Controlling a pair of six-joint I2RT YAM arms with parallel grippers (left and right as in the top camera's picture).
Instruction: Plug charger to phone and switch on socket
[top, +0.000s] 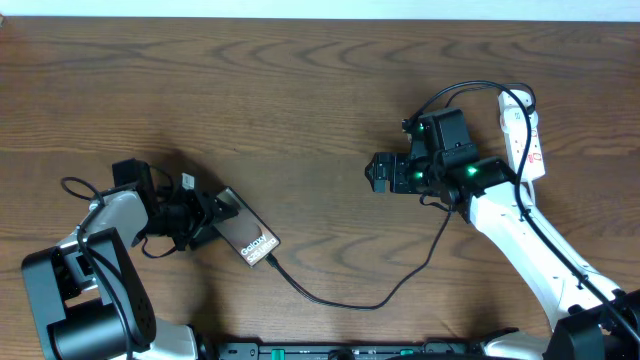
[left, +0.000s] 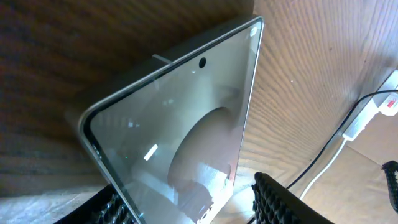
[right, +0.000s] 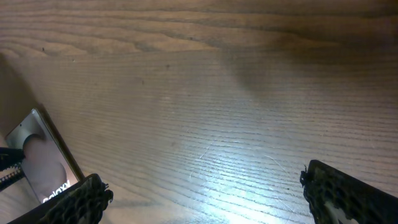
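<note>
The bronze phone (top: 247, 237) with white "Galaxy" lettering lies slanted at the lower left. My left gripper (top: 203, 217) is part open around its upper-left end. In the left wrist view the phone's glass face (left: 180, 112) sits between the two fingers (left: 186, 202). The charger (top: 345, 303), a thin black cable, runs from the phone's lower-right end across the table toward the white socket (top: 524, 132) at the far right. Its tip meets the phone's end. My right gripper (top: 379, 172) is open and empty, left of the socket. The phone's end shows at the right wrist view's left edge (right: 38, 155).
The socket's end (left: 388, 102) and a white cord (left: 348, 134) show at the right edge of the left wrist view, beside the black cable (left: 326, 152) (top: 465, 90). Thicker black arm cables loop above the right wrist. Bare wooden table (right: 211, 112) lies under the right gripper (right: 217, 202).
</note>
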